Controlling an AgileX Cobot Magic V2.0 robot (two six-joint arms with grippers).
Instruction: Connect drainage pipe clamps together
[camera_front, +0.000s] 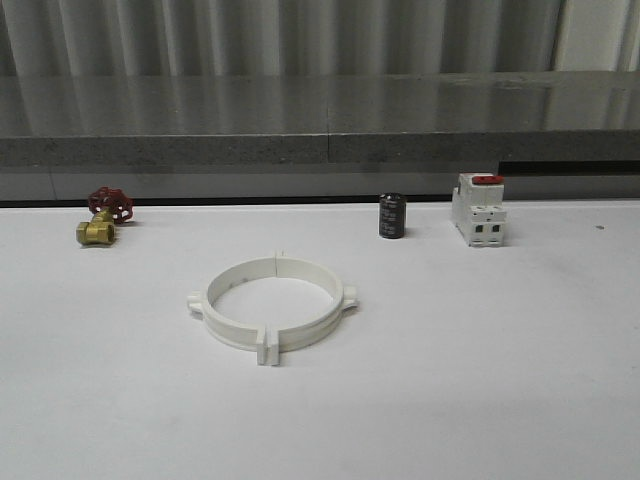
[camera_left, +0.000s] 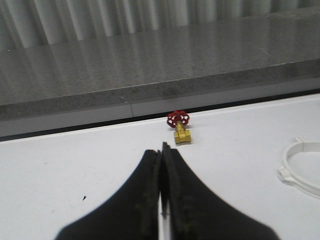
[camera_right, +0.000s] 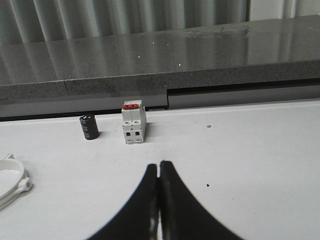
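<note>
The two white drainage pipe clamps (camera_front: 272, 302) lie flat in the middle of the table, their ends meeting so they form one ring with small tabs at the sides and seams. Part of that ring (camera_left: 301, 167) appears at the edge of the left wrist view, and another part (camera_right: 11, 181) at the edge of the right wrist view. My left gripper (camera_left: 161, 151) is shut with nothing in it, above bare table well short of the ring. My right gripper (camera_right: 159, 166) is also shut and empty, over bare table beside the ring.
A brass valve with a red handwheel (camera_front: 100, 217) sits at the back left. A black cylinder (camera_front: 391, 216) and a white boxy switch with a red top (camera_front: 478, 209) stand at the back right. A grey stone ledge (camera_front: 320, 125) runs behind the table.
</note>
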